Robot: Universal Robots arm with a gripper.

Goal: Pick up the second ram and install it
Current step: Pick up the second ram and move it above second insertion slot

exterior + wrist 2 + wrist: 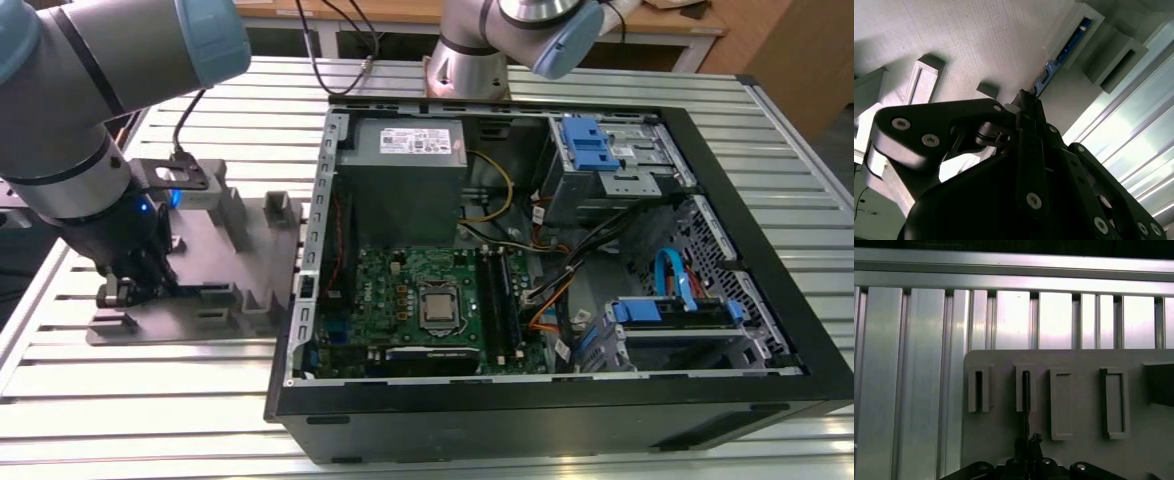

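The second ram stands on edge in a slot of the grey fixture, showing as a thin green-blue strip. In the first wrist view the ram is a thin dark line running out of a slot block. My gripper is down on the near end of the stick, its black fingers closed against both faces. In the exterior view the gripper sits low on the fixture, at the exterior view's left of the computer case.
An open black computer case lies on the slotted aluminium table. Inside are the green motherboard, its memory slots, a power supply and loose cables. Other slot blocks stand on the fixture. A second arm's base stands behind the case.
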